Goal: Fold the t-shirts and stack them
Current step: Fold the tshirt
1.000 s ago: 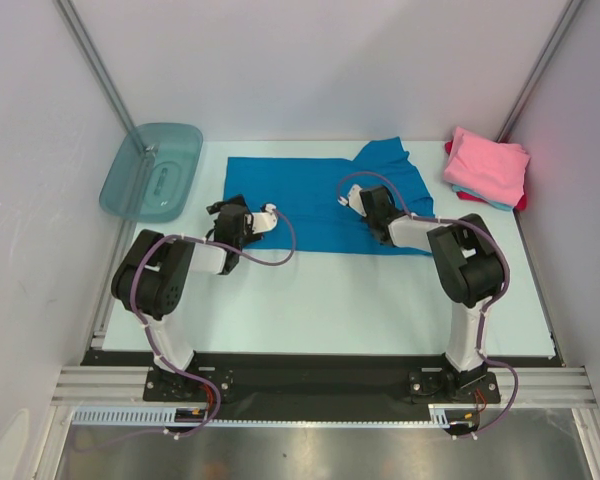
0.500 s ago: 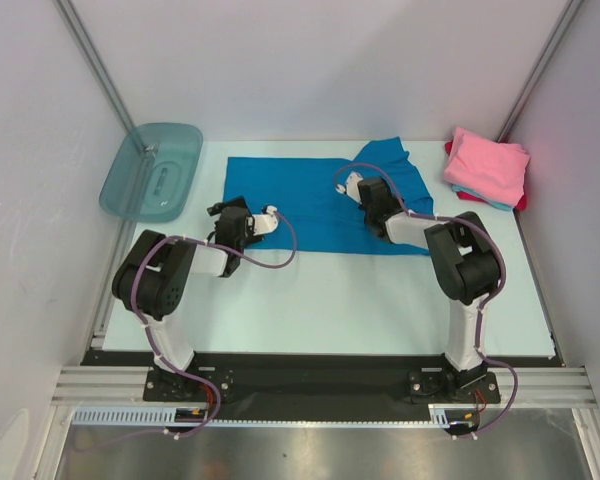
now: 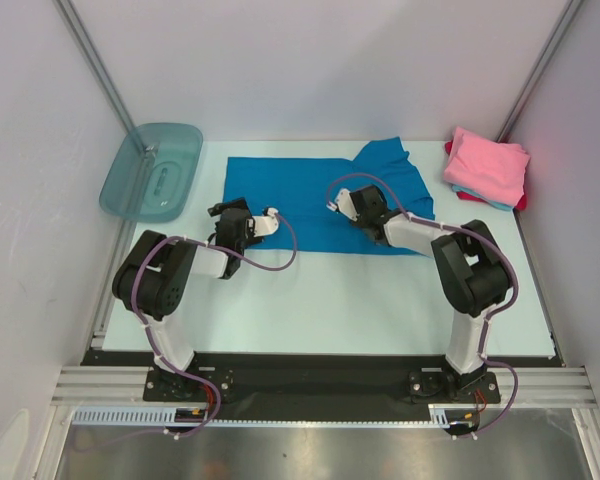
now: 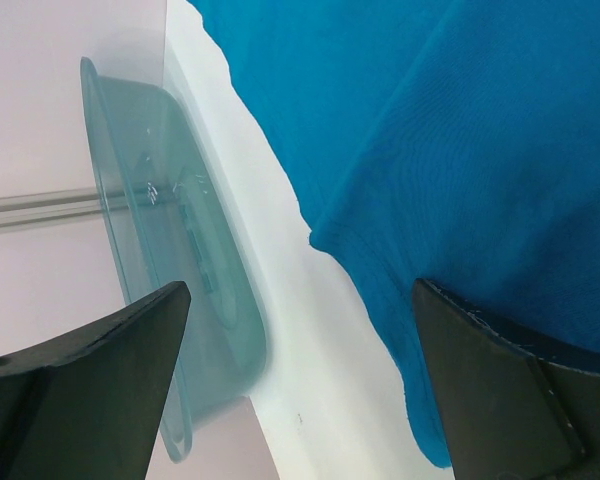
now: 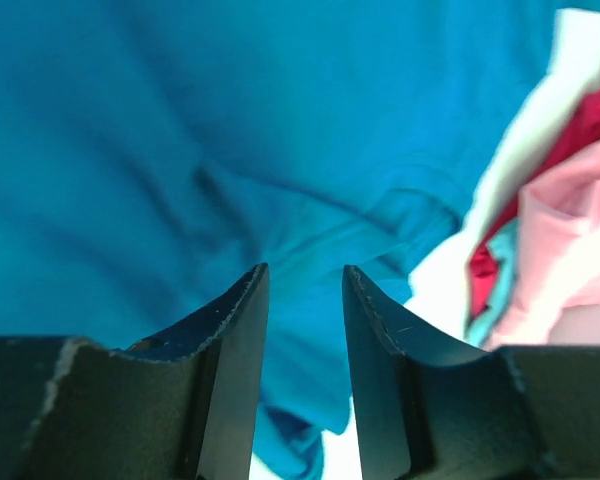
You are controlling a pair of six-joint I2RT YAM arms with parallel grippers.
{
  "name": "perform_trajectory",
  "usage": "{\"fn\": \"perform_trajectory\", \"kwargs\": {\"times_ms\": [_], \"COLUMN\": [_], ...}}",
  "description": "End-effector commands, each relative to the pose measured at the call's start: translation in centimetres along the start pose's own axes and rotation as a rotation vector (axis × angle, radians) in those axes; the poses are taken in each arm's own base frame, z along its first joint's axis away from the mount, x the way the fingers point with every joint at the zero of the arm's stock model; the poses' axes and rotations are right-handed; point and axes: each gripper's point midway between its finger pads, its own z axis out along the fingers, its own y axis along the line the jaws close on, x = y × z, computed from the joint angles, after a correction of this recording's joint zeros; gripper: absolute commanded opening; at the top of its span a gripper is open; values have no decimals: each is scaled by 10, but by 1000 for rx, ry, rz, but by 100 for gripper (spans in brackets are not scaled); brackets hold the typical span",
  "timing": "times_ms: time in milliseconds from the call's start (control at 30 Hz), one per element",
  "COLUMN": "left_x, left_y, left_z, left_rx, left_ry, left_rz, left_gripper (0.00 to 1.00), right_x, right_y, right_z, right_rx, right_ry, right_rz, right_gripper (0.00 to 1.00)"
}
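t-shirts 4 showing | blue t-shirt [image 3: 290, 190] 1, spread at 12 o'clock | pile at 2 o'clock 3: pink t-shirt [image 3: 488, 165] on top, light blue edge [image 3: 496, 203], red edge [image 3: 521, 202] | tub [image 3: 152, 172] 1, at 10 o'clock | grippers 2: left gripper [image 4: 298, 290], right gripper [image 5: 302, 275] | table [image 3: 330, 300] 1

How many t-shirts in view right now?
4 visible. Bright blue t-shirt spread flat mid-table; three stacked at the far right: pink t-shirt on top, light blue edge and red edge beneath. The stack may hide more.
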Motion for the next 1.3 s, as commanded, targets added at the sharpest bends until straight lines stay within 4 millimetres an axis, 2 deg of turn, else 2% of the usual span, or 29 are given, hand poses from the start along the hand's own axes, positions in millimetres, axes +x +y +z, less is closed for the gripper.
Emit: {"fn": "perform_trajectory", "kwargs": {"times_ms": [0, 200, 633, 733, 800, 867, 967, 1000, 1167, 1200, 1267], "left_x": [5, 6, 5, 4, 3, 4, 4, 4, 4, 3, 3], "left_y": [-17, -17, -17, -16, -16, -17, -17, -17, -17, -18, -18], "left_z": [-3, -3, -4, -5, -5, -4, -4, -4, -4, -4, -4], "left_rx": [54, 52, 51, 49, 49, 50, 51, 50, 51, 52, 50], "left_ry": [15, 17, 14, 11, 10, 12, 11, 12, 11, 10, 11], "left_rz": [21, 25, 23, 22, 23, 26, 24, 24, 25, 26, 26], "left_gripper": [100, 100, 100, 100, 100, 100, 100, 100, 100, 100, 100], "right_x": [3, 17, 21, 22, 21, 22, 20, 10, -3, -10, -13], "right_y": [10, 26, 20, 19, 19, 15, 7, -2, -29, -37, -40], "right_z": [-15, -10, 6, 9, 10, 11, 12, 13, 13, 12, 16], "right_rx": [-53, -83, -8, 0, 5, 28, 78, 120, 253, 282, 296], "right_ry": [-2, 41, 62, 65, 64, 64, 63, 27, 1, -18, -19], "right_rz": [8, -25, -68, -78, -83, -88, -99, -81, -79, -81, -86], "right_gripper": [40, 38, 28, 22, 11, 0, 0, 0, 0, 0, 0]}}
